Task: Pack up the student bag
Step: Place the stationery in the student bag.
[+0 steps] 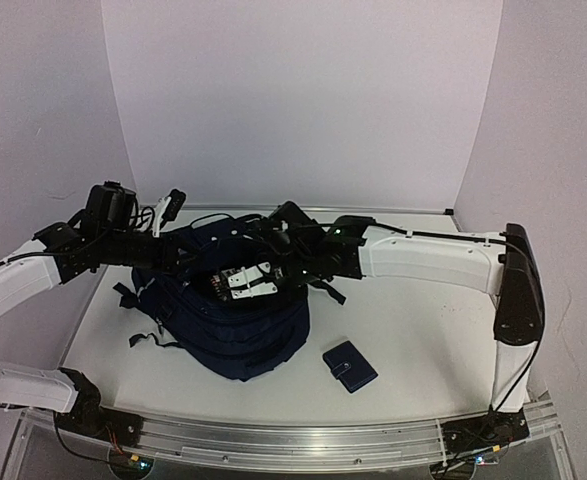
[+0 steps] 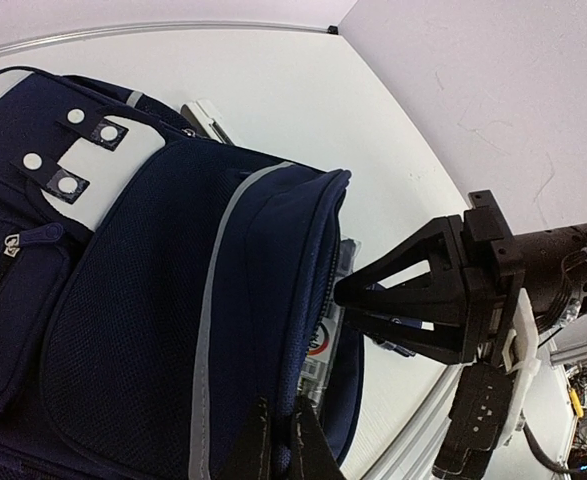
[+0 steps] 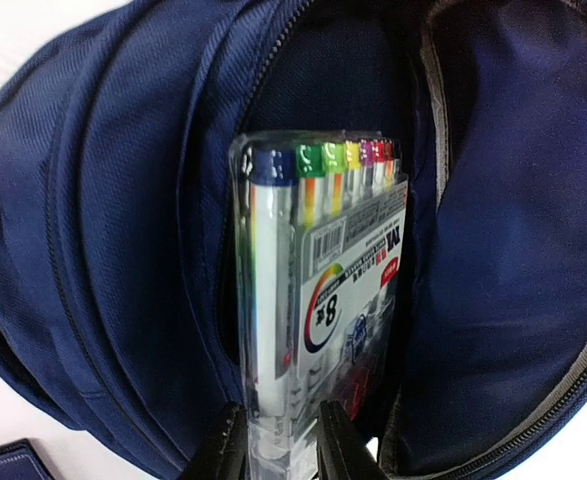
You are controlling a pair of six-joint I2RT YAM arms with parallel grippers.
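Clear pack of coloured markers (image 3: 318, 300), pinched by the right gripper (image 3: 281, 438), is best slid straight into the navy fabric backpack (image 3: 123, 200), its rim pinched by the left gripper (image 2: 281, 422).

I have the student bag (image 1: 228, 325) lying on the table (image 1: 423, 320) at centre frame in the top view, its mouth on the upper side. A marker pack (image 3: 318, 320) stands inside that mouth, with its lower end gripped between the fingers of my right gripper (image 3: 281, 430), which reaches in from the right. My left gripper (image 2: 284, 420) pinches the bag's rim from the left. A wallet (image 1: 350, 366) lies on the table to the lower right of the bag — near it, not touching.
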